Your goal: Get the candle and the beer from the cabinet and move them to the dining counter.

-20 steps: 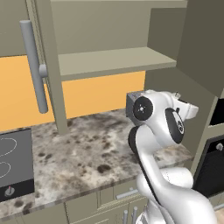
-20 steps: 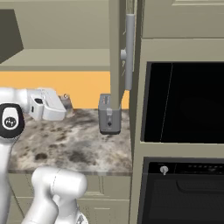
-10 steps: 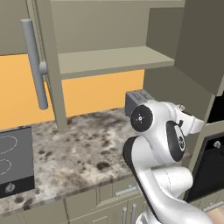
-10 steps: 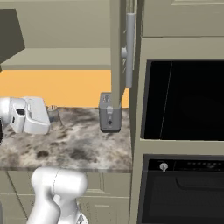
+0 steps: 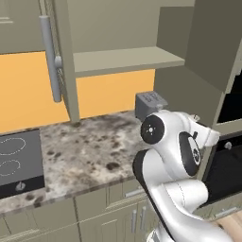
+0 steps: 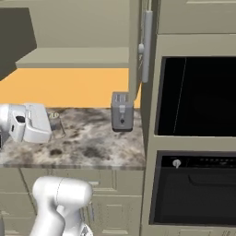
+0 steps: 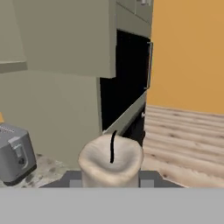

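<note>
Hand view: candle clamped upright between the jaws, wick up, toaster off to its left. Gripper over the worktop, cabinet shelf above.

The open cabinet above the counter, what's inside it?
The cabinet shows a bare shelf, nothing standing on what is visible. The candle sits in the gripper. The cabinet's upper part is out of frame.

A grey toaster stood upright on the speckled granite surface, near the wall oven with its dark glass door. A black cooktop was set into the surface, well apart from the toaster.
</note>
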